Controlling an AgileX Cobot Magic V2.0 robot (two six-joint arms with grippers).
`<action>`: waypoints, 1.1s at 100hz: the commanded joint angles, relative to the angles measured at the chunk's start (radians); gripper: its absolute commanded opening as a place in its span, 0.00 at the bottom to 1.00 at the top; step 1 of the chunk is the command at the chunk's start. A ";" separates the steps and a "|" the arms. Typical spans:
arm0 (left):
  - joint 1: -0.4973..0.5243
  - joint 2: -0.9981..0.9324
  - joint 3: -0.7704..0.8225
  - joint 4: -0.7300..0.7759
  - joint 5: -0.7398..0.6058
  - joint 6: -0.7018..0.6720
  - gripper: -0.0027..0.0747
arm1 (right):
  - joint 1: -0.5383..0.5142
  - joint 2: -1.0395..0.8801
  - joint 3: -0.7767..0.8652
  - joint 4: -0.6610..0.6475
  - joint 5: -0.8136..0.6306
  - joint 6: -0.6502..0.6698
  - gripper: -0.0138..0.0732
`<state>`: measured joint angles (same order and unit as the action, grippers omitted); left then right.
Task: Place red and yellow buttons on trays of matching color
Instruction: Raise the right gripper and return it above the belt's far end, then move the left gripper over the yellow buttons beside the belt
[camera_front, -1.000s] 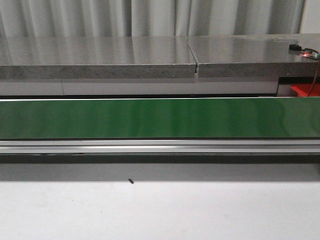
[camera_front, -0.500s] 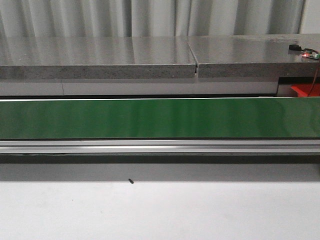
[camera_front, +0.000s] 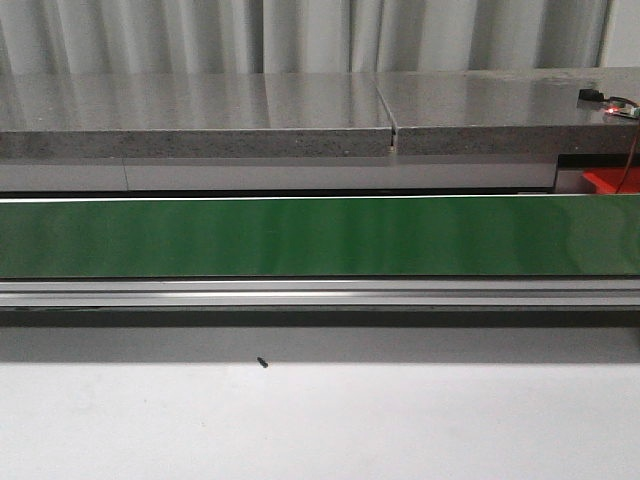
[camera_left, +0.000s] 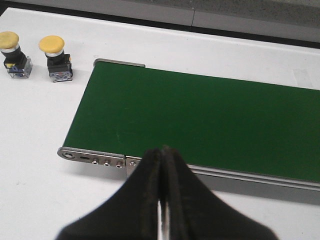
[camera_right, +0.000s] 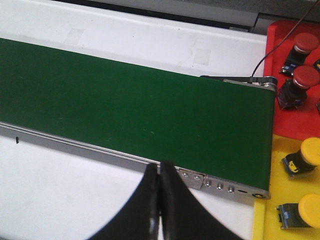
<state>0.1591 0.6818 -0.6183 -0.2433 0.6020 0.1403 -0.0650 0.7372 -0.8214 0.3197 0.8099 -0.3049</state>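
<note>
Two yellow buttons (camera_left: 10, 47) (camera_left: 54, 56) stand on the white table beyond the left end of the green belt (camera_left: 200, 120). My left gripper (camera_left: 161, 150) is shut and empty, at the belt's near rail. By the belt's right end lie a red tray (camera_right: 295, 75) with two red buttons (camera_right: 302, 46) (camera_right: 299, 85) and a yellow tray (camera_right: 285, 200) with two yellow buttons (camera_right: 305, 157) (camera_right: 300, 210). My right gripper (camera_right: 160, 165) is shut and empty at the near rail. Neither gripper shows in the front view.
The green belt (camera_front: 320, 237) spans the front view, with a metal rail (camera_front: 320, 293) before it and a grey stone ledge (camera_front: 300, 115) behind. A small dark speck (camera_front: 262, 363) lies on the white table. A corner of the red tray (camera_front: 612, 180) shows at far right.
</note>
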 joint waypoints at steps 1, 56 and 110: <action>-0.004 -0.003 -0.029 -0.019 -0.067 0.001 0.01 | -0.001 -0.004 -0.024 0.014 -0.053 -0.001 0.08; -0.004 -0.003 -0.029 -0.019 -0.083 0.001 0.11 | -0.001 -0.004 -0.024 0.014 -0.053 -0.001 0.08; 0.061 0.061 -0.146 -0.019 -0.042 -0.070 0.78 | -0.001 -0.004 -0.024 0.014 -0.053 -0.001 0.08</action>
<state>0.1930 0.7069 -0.6777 -0.2450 0.6068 0.1021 -0.0650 0.7372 -0.8214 0.3197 0.8101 -0.3031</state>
